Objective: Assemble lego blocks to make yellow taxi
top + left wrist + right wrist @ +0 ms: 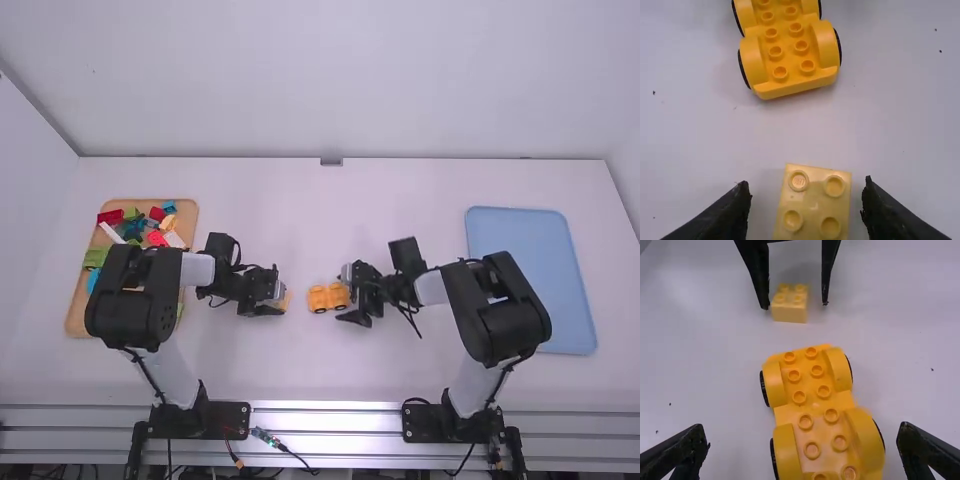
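Judged early, nothing stacked: yellow block (813, 205) on desk (290, 370) between left jaws, set apart; wheeled base (822, 405) between right jaws, also apart; joining and body build-up remain.

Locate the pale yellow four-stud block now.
The block sits between the open jaws of the left tool, left of the wheeled base in the high view.

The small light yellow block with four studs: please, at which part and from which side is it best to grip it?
I would grip the block from above, by two opposite side walls below its studs: it faces studs up, its walls are flat, and the left gripper's open fingers stand on either side.
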